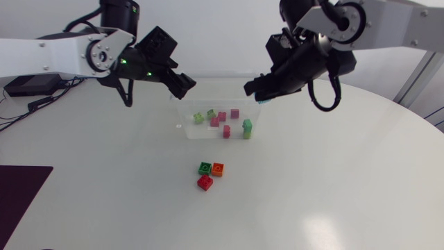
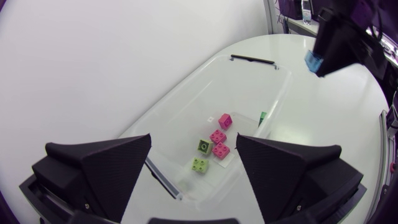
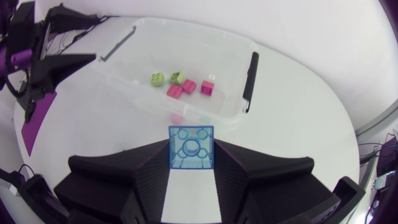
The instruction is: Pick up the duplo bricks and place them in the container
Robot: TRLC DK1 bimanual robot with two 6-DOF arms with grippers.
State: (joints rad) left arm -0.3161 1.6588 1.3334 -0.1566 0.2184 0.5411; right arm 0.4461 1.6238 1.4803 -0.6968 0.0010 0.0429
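White surface (image 1: 333, 187) | placing step: our right tool (image 1: 251, 89) pinches blue brick (image 3: 191, 148) by container (image 1: 201, 103) rim | left tool (image 2: 193, 140) spread beside container | next, we judge: move inward, release | three bricks (image 1: 205, 182) lie near container

light: bright, even; shadows: soft; wrist views: fisheye-bent edges

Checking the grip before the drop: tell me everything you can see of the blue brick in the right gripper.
The blue brick is a square block of pale, see-through blue plastic, with a round ring in the middle of the face toward the wrist camera. The right gripper holds it between its two fingers, one on each side. It hangs in the air close to the clear container, not inside it.
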